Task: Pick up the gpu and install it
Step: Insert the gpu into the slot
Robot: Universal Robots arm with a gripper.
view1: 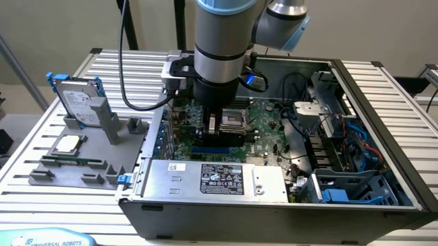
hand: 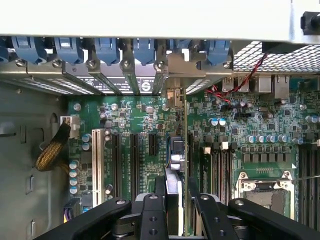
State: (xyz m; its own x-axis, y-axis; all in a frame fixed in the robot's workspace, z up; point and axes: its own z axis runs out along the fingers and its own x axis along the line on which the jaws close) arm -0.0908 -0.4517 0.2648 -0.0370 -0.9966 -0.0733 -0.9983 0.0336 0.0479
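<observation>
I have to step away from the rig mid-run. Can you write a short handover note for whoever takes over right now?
Gripper: fingers shut on the gpu, held edge-on inside the open computer case.
Position: the card stands over the motherboard slot area, its metal bracket at the rear slot openings.
Done: gpu picked up and carried into the case.
Left: whether it is fully seated cannot be told; the fingers have not let go.

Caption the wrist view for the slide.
Black gripper holds the thin green gpu card edge-on above the green motherboard, silver bracket toward the blue-clipped rear slots.
</observation>
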